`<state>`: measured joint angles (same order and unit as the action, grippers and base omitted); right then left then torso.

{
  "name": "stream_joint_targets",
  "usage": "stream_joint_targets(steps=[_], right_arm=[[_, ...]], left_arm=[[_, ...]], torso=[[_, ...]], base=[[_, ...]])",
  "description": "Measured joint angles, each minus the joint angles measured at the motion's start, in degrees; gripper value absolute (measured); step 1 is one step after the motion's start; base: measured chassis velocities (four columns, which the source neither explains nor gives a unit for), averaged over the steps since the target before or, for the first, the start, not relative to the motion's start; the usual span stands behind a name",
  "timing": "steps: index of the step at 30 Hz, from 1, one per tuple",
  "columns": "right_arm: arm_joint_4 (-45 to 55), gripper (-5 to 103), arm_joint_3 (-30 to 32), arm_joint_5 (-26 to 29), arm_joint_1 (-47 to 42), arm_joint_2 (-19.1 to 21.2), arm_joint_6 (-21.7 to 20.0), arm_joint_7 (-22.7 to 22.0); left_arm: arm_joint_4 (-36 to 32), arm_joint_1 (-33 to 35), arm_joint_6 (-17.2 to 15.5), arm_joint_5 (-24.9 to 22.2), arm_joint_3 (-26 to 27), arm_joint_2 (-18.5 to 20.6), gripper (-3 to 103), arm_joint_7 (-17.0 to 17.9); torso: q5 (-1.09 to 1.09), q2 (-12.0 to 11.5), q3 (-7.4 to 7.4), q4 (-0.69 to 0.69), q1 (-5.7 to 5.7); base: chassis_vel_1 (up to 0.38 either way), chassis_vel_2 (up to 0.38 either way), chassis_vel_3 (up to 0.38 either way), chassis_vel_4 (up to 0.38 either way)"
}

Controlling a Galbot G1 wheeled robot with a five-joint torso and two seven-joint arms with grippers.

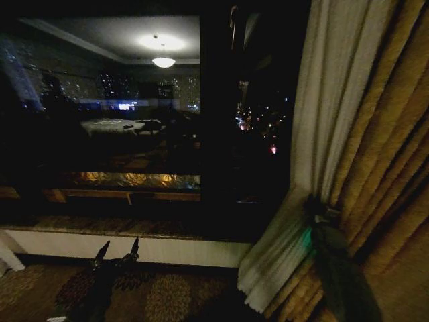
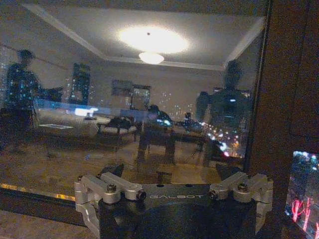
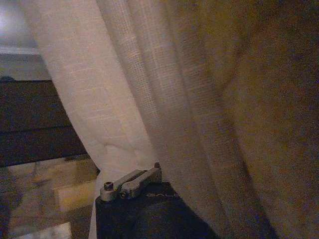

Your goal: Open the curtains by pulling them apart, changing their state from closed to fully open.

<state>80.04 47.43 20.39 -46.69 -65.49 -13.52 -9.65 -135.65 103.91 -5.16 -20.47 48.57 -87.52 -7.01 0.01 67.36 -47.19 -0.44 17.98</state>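
Observation:
A sheer cream curtain (image 1: 335, 94) hangs at the right side of the dark window, bunched against a golden-yellow drape (image 1: 392, 147). My right gripper (image 1: 315, 203) is shut on the curtain at about sill height, and the fabric flares out below it (image 1: 278, 258). In the right wrist view the curtain's woven pleats (image 3: 149, 79) fall over the gripper body and hide its fingertips. My left gripper (image 1: 118, 247) hangs low in front of the window, open and holding nothing. The left wrist view has this open left gripper (image 2: 172, 168) facing the glass.
The bare window glass (image 1: 114, 100) reflects a lit room and ceiling lamp. A dark vertical frame (image 1: 218, 134) divides it. Below run a stone sill (image 1: 100, 227), a white ledge (image 1: 174, 250) and patterned carpet (image 1: 167, 295). The golden drape (image 3: 271, 109) lies close beside the right gripper.

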Motion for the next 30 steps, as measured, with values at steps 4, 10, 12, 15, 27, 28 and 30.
stream_joint_targets(steps=[4,10,12,15,27,28,30], right_arm=[[-0.48,0,0.03,-0.17,-0.28,0.45,0.00,-0.52],[15.11,14,-2.95,0.46,-10.77,-0.02,-6.01,1.64],[19.78,24,-4.39,1.26,-14.31,-0.30,-7.31,2.11],[25.84,30,-6.15,1.56,-19.24,-1.34,-9.42,2.82],[45.22,79,-11.09,-6.06,-32.03,-7.07,-10.31,3.52],[45.84,84,-10.86,-6.35,-32.36,-7.20,-10.27,3.53],[46.29,84,-10.62,-6.60,-32.68,-7.28,-10.20,3.59]], left_arm=[[0.00,0.17,0.13,-0.01,-0.09,-0.41,100,0.00],[-0.47,-0.73,-0.71,0.02,-0.61,-1.10,100,0.04],[-0.47,-1.12,-1.46,-0.09,-0.92,-1.29,100,0.28],[-0.47,-1.65,-2.31,-0.16,-1.25,-1.36,100,0.73],[-1.13,-2.99,-4.74,-0.21,-1.48,-0.58,100,1.12],[-1.39,-2.69,-4.77,-0.22,-1.48,-0.58,100,1.11],[-1.63,-2.40,-4.79,-0.22,-1.44,-0.56,100,1.07]], torso=[[-0.01,0.00,0.00,0.00,0.00],[-0.01,0.00,0.00,-0.03,0.00],[-0.02,0.00,0.01,-0.01,0.00],[0.00,0.00,0.00,-0.02,0.00],[-0.02,0.00,0.01,0.00,0.00],[-0.02,0.00,0.01,0.00,0.00],[-0.01,0.00,0.01,0.00,0.00]], base=[[0.000,0.000,0.000,0.000],[0.000,0.000,0.000,0.000],[0.000,0.000,0.000,0.000],[0.000,0.000,0.000,0.000],[0.000,0.000,0.000,0.000],[0.000,0.000,0.000,0.000],[0.000,0.000,0.000,0.000]])
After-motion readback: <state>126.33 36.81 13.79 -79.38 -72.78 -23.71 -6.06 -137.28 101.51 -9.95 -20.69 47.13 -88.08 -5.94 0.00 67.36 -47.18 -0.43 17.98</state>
